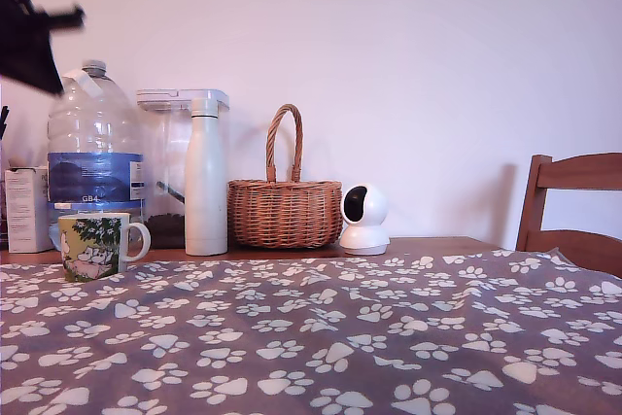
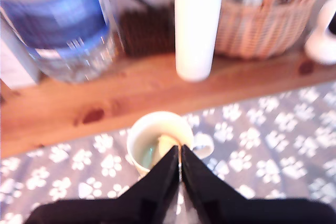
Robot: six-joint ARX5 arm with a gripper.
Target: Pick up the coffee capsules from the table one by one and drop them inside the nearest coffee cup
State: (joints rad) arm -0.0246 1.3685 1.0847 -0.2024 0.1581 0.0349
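The coffee cup (image 1: 93, 246), cream with green foliage and white figures, stands on the paw-print cloth of the table (image 1: 321, 337) at the exterior view's left, handle to the right. In the wrist view my gripper (image 2: 180, 153) hangs above the cup (image 2: 152, 129) near its rim, its black fingers (image 2: 157, 182) pressed together with nothing between them. A pale yellowish shape (image 2: 167, 142) lies inside the cup, too blurred to name. No coffee capsules show on the cloth. Only a black part of my arm (image 1: 29, 36) shows in the exterior view's top left corner.
Behind the cup along the bare wood stand a large water bottle (image 1: 94, 153), a white box (image 1: 26, 209), a tall white bottle (image 1: 205, 182), a wicker basket (image 1: 284, 206) and a small white camera (image 1: 364, 221). A wooden chair (image 1: 573, 206) stands at the exterior view's right.
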